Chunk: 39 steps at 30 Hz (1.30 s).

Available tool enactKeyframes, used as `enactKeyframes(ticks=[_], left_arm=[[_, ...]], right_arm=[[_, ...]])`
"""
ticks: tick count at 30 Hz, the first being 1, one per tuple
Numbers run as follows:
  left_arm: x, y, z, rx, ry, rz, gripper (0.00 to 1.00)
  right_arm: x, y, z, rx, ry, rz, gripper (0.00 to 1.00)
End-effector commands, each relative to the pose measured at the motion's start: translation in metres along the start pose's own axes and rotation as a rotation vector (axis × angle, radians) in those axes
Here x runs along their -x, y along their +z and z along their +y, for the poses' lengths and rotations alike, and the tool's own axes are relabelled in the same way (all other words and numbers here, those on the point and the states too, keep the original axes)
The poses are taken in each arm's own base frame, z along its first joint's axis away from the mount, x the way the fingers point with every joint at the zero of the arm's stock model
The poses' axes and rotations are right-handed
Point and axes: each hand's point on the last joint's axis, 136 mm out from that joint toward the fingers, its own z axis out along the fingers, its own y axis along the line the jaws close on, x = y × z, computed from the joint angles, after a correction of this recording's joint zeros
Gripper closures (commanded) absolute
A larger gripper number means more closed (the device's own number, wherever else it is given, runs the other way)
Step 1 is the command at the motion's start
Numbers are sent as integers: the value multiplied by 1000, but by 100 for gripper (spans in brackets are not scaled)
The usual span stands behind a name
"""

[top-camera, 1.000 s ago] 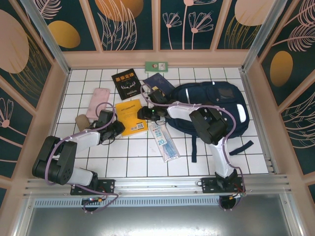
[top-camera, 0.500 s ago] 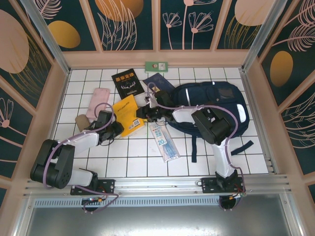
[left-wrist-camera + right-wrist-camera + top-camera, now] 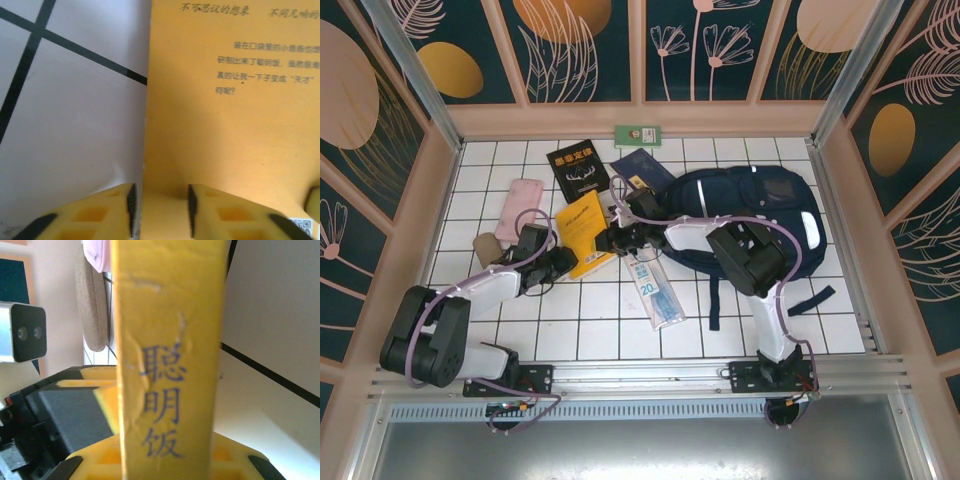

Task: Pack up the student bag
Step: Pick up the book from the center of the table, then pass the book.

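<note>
Top view: student bag [image 3: 760,215] lies flat on the right half of the tiled table [image 3: 590,330], reaching toward the far right corner, straps trailing toward the near edge. Can't tell if its mouth is open. Yellow book [image 3: 580,230] is left of the table's centre and looks tipped up off the tiles. Left gripper [image 3: 557,262] is at the book's near-left corner. Right gripper [image 3: 613,238] is at its right edge, just beside the bag's left side. Step in hand, my read: lifting the yellow book, with the right arm taking it. Count: one bag, one yellow book, one black book [image 3: 577,168] and one navy booklet [image 3: 642,168] near the far edge, one pink pouch [image 3: 520,207] and one tan pad [image 3: 486,247] toward the left edge, one clear packet [image 3: 655,290] near centre, one green label [image 3: 637,134] at the far edge. Left wrist view: left gripper [image 3: 160,200] has its jaws apart, straddling the yellow book's [image 3: 225,125] edge, one finger over tile and one over cover. Free, not gripping. Right wrist view: right gripper [image 3: 167,460] is clamped on the yellow book [image 3: 167,340], whose spine stands upright and fills the gap between the fingers. Next move likely calls for the left jaws to close on the book, then the arms to carry it toward the right edge and find the bag's opening, which may need holding open.
</note>
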Motion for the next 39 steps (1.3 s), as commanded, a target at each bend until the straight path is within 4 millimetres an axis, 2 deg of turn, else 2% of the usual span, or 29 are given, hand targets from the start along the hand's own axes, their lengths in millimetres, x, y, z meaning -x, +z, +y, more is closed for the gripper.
enactKeyframes(ticks=[1, 5, 10, 15, 22, 25, 29, 35, 37, 39], left_arm=[[17, -19, -29, -92, -8, -33, 44], [37, -40, -64, -252, -56, -74, 23], [52, -59, -107, -477, -94, -77, 11], [61, -67, -134, -619, -124, -52, 11], [71, -81, -162, -788, -147, -34, 17], [74, -86, -168, -822, -148, -40, 25], [80, -98, -176, -887, -153, -53, 42], [83, -113, -185, -940, -146, -68, 80], [83, -116, -185, -928, -132, -82, 94], [84, -116, -183, -900, -117, -97, 99]], right_arm=[[24, -35, 44, 59, -113, -97, 100], [39, -66, 58, 115, -113, -161, 100], [52, -106, 89, 251, -134, -215, 100], [55, -131, 118, 372, -157, -234, 100], [48, -141, 142, 493, -163, -221, 100], [44, -142, 145, 517, -162, -213, 100], [37, -142, 149, 536, -171, -192, 100], [35, -141, 141, 513, -171, -188, 100], [37, -139, 132, 466, -166, -197, 81], [42, -138, 115, 372, -164, -220, 65]])
